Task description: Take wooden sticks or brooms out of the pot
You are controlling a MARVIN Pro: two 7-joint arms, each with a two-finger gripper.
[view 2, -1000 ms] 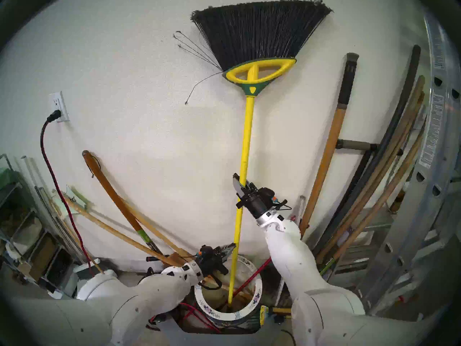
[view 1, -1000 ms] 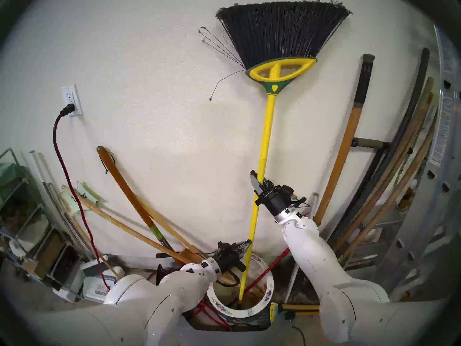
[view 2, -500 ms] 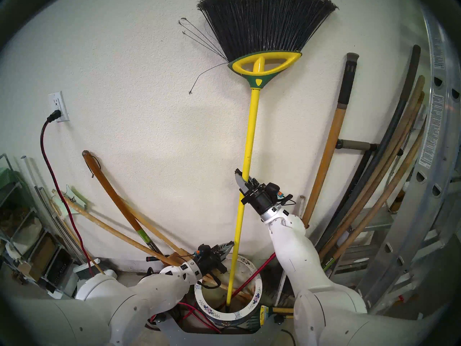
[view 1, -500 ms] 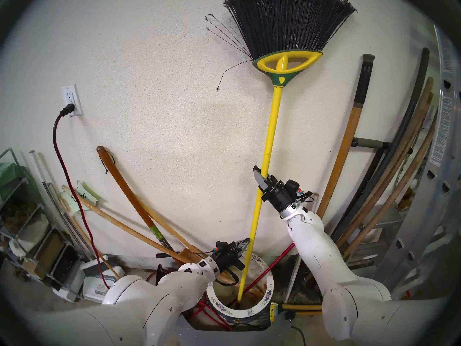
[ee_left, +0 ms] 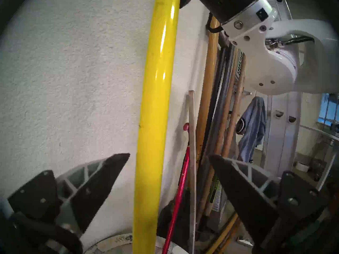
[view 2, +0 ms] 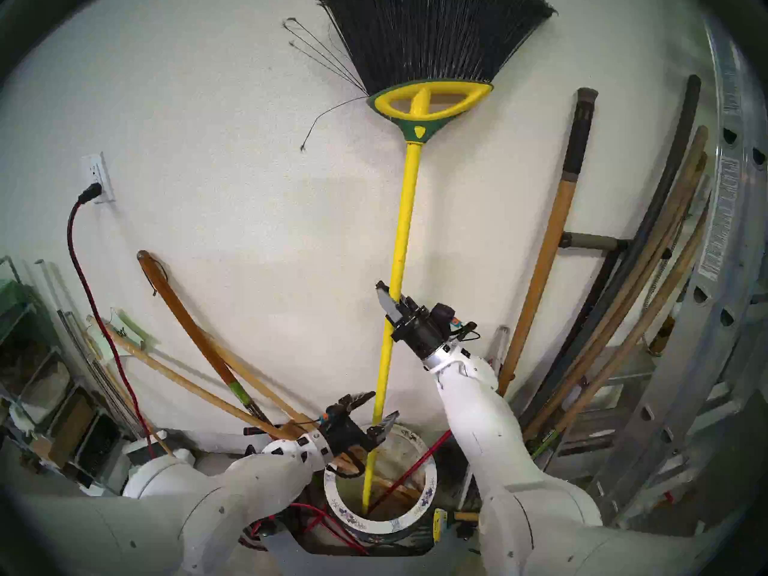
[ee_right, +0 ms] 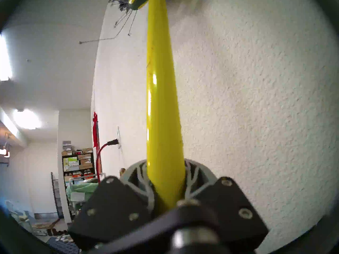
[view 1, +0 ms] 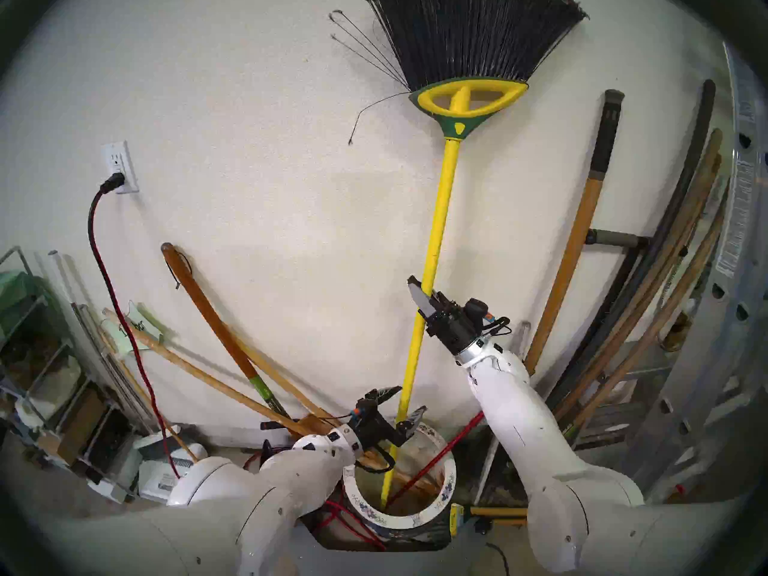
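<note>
The broom [view 1: 440, 213] [view 2: 405, 213] has a yellow pole and a black bristle fan up against the wall. Its lower end still stands inside the white flowered pot [view 1: 399, 521] [view 2: 374, 525]. My right gripper [view 1: 424, 292] [view 2: 392, 297] [ee_right: 165, 174] is shut on the pole about halfway up. My left gripper [view 1: 402, 404] [view 2: 375, 409] [ee_left: 168, 154] is open just above the pot's rim [ee_left: 113, 242]. The yellow pole [ee_left: 156, 101] [ee_right: 161, 101] runs between its spread fingers without touching them.
Brown wooden poles [view 1: 216, 325] lean left out of the pot, and a thin red rod [view 1: 436, 454] leans right. More long handles [view 1: 573, 247] and an aluminium ladder [view 1: 706, 355] stand against the wall on the right. A red cord [view 1: 104, 271] and shelves [view 1: 33, 355] are on the left.
My left gripper was shut beside the pole and has opened around it. The broom has risen slightly, swung right, then back left, with my right gripper holding it.
</note>
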